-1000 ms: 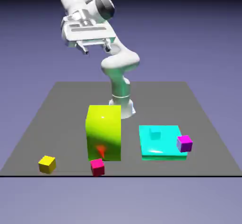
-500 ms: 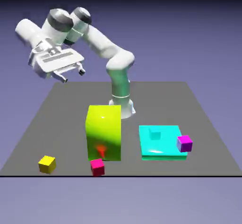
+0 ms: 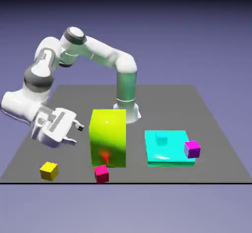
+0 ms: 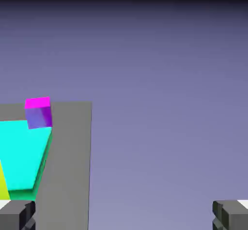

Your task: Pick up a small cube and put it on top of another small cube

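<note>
The small pink cube (image 3: 101, 173) lies on the grey table near the front edge, just in front of a tall lime block (image 3: 108, 137). The purple cube with a magenta top (image 3: 192, 149) sits at the right corner of a flat cyan slab (image 3: 167, 151). My gripper (image 3: 75, 133) hangs low over the table to the left of the lime block, tilted sideways, open and empty. It is up and to the left of the pink cube. In the hand view the purple cube (image 4: 38, 112) shows at the left and the fingertips (image 4: 230, 215) stand wide apart. The pink cube is out of that view.
A yellow cube (image 3: 48, 170) rests at the front left, below the gripper. A small cyan cube (image 3: 161, 138) sits on the cyan slab (image 4: 22, 156). The table's front edge runs just in front of the pink and yellow cubes.
The arm has swung from high above the table's far side down and to the exterior view's left, bringing the open gripper low beside the lime block. No cube has moved.
</note>
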